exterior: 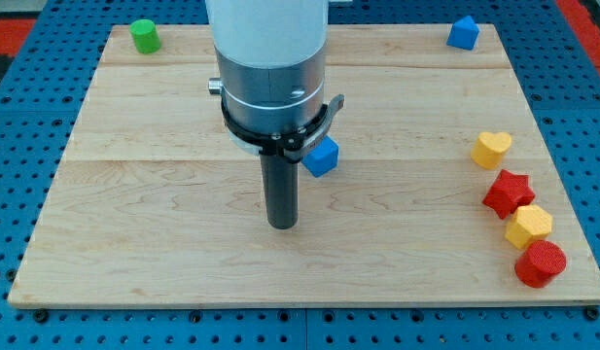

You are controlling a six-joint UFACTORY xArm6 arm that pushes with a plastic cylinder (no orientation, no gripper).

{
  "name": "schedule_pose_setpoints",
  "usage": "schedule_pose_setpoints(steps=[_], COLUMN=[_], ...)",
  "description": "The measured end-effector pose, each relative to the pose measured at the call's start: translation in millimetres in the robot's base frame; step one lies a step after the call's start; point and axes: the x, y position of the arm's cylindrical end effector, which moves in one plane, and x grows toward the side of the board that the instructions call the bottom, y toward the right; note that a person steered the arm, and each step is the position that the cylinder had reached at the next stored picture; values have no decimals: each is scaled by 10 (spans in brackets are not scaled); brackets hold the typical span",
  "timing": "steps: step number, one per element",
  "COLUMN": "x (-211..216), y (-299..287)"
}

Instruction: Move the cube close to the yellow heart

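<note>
A blue cube lies near the board's middle, partly hidden behind the arm's clamp. A yellow heart lies at the view's right. My tip rests on the board just below and to the left of the blue cube, a short gap apart from it. The yellow heart is far to the right of both.
Below the heart run a red star, a yellow hexagonal block and a red cylinder. A green cylinder sits at top left, another blue block at top right. The wooden board lies on blue pegboard.
</note>
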Motion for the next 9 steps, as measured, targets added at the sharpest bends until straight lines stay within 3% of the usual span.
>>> schedule_pose_setpoints(steps=[3, 5, 6, 7, 8, 9], x=[-766, -1129, -932, -411, -356, -615], y=[101, 1012, 759, 567, 755, 1001])
